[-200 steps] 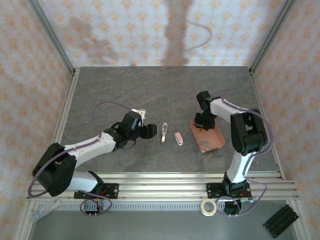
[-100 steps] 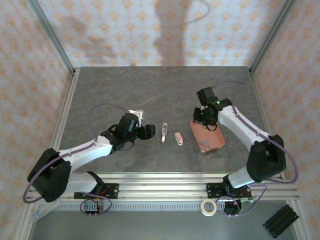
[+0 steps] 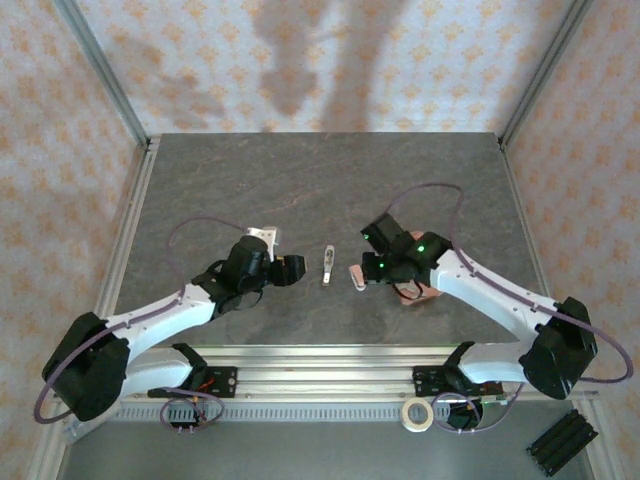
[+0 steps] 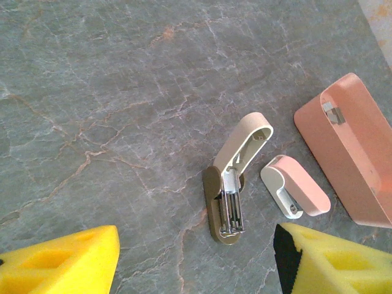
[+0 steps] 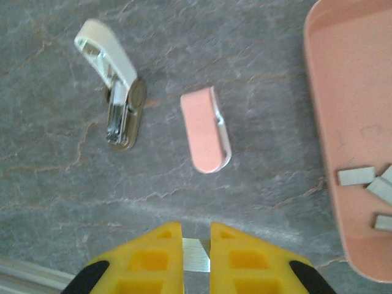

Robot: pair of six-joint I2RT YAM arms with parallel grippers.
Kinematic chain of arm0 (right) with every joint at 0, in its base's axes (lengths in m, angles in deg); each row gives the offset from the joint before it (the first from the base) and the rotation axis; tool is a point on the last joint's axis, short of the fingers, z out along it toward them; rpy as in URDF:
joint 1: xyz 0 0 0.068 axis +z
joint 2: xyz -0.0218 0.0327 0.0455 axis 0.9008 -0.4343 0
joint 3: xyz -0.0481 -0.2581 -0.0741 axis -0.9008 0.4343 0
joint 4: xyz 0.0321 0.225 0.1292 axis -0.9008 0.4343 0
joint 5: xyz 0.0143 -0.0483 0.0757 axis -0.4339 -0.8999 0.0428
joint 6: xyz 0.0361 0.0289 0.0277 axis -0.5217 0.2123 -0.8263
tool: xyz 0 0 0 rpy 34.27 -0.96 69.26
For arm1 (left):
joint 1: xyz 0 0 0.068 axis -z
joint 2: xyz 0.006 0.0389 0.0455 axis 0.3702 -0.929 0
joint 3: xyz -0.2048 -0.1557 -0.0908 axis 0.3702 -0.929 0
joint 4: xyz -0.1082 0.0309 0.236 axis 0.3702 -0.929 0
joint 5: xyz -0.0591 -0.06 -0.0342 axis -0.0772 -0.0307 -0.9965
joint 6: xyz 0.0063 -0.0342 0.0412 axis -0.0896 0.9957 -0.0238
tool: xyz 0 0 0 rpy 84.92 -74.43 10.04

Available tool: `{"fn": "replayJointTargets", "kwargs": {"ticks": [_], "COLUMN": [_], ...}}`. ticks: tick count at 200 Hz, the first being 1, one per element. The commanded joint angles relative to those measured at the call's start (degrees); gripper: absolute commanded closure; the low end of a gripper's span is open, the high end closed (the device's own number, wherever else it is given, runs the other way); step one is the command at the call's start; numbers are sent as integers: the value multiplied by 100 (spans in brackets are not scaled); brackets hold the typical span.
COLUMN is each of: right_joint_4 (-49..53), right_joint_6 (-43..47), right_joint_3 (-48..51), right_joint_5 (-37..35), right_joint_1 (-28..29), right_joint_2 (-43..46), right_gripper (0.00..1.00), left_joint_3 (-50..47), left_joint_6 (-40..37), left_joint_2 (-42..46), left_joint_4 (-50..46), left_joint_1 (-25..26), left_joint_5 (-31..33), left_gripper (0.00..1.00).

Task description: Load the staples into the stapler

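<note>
The grey stone-patterned table [image 3: 300, 170] takes up most of what I can see, and near its middle lies the stapler [image 4: 229, 184]. I'll place everything else from it.

The left gripper [image 3: 292, 268] is to the stapler's left and points at it. Its yellow pads are spread wide with nothing between them. The right gripper [image 5: 196, 245] is to the stapler's right and is pinched narrow on a silvery staple strip [image 5: 196, 256].

Farther right of the stapler is the salmon-pink tray [image 5: 349, 92], partly under the right arm in the top view.

The stapler lies flat on the table, opened, with its beige top swung up off the base and the metal channel bare.

Just beside it on the right, apart from it, lies a small pink-and-white stapler-like device [image 4: 297, 187].

Loose grey staples [image 5: 357, 176] lie in the tray, well apart from the stapler.
</note>
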Motion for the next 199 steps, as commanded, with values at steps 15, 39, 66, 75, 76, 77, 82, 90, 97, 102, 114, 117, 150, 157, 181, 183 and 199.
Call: {"fn": "replayJointTargets", "kwargs": {"ticks": [15,39,66,75,76,77,82,90,97,102,114,117,150,157,181,183,199], "right_joint_4": [-154,-152,-208,-236,-236,-241,-237,-239,-243,-250,-234,-229,-152,-181,-289,-318,-420], "right_joint_6": [-299,-301,-294,-288,-286,-289,-292,-323,-362,-377,-445,-444,-347,-336,-409,-420,-538], "right_joint_3": [90,0,-68,-82,-86,-88,-90,-90,-82,-73,-86,-94,-204,-205,-124,-94,51], "right_joint_5": [-360,-409,-463,-467,-467,-467,-459,-457,-431,-400,-338,-325,-357,-351,-244,-237,-217], "right_joint_1": [510,783,971,1016,1019,1025,1058,1108,1156,1175,1197,1202,1215,1215,1214,1215,1213], "right_joint_2": [-110,-366,-648,-740,-752,-758,-809,-876,-941,-997,-1128,-1159,-1378,-1410,-1541,-1545,-1570], "right_gripper": [87,87,87,87,87,87,87,87,87,87,87,87,88,88,88,88,88], "left_joint_3": [-201,-320,-361,-378,-383,-385,-402,-431,-420,-401,-350,-338,-505,-592,-749,-762,-873], "left_joint_6": [174,256,274,246,245,244,237,220,195,191,154,145,203,238,303,305,310], "left_joint_2": [255,329,427,485,489,496,541,600,669,710,824,855,1196,1249,1366,1371,1384], "left_joint_4": [199,275,217,153,151,150,141,112,34,-30,-203,-255,-425,-331,-244,-233,-109], "left_joint_1": [-42,-47,-47,-47,-47,-47,-47,-41,-51,-48,-43,-43,-55,-55,-56,-56,-48], "left_joint_5": [366,472,502,538,544,547,588,652,716,741,750,765,1029,1046,1048,1054,1031], "left_gripper": [31,31,31,31,31,31,31,31,31,31,31,30,30,30,29,29,29]}}
